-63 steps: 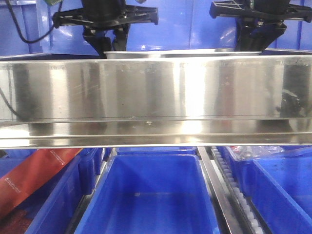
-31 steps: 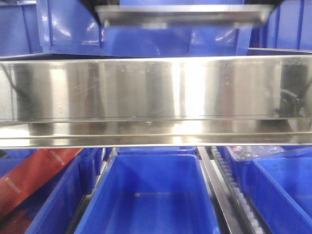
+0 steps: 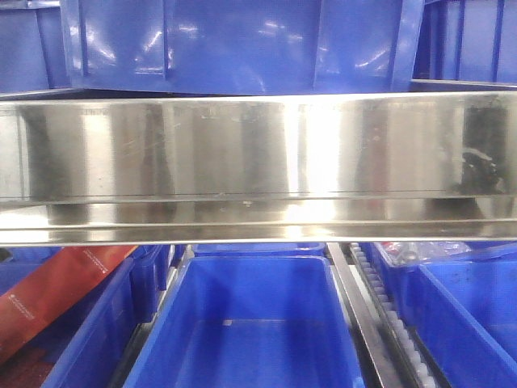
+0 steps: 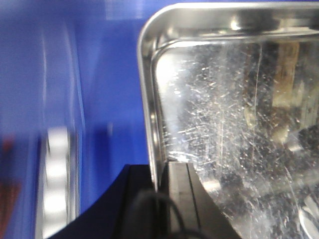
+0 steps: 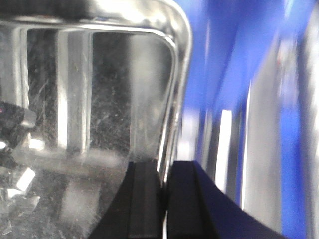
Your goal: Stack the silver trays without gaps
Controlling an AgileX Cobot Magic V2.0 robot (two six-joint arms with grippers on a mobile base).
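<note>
The left gripper [image 4: 160, 181] is seen pressed together on the thin out-turned rim of a silver tray [image 4: 239, 114], one black finger outside the rim and the other inside, against the wall. The right gripper [image 5: 164, 186] is closed in the same way on the opposite rim of the tray [image 5: 99, 99]. The tray is thus held between the two arms by its edges only, with its scratched inner floor facing both wrist cameras. Blurred blue surfaces are seen beyond it. In the front view neither the tray nor the grippers appear: only the shelf beam [image 3: 258, 162] and the blue bins [image 3: 250, 323] are shown. No second tray is visible in any view, so the stacking place cannot be located.

The grip is judged narrow. If the arms are moved unevenly, the rim could slide out of one pinch, or the tray could be twisted and tilted. A tilted or offset tray would be seated crookedly in the one beneath, and a gap would be left. The rim might also be caught on the beam.
</note>
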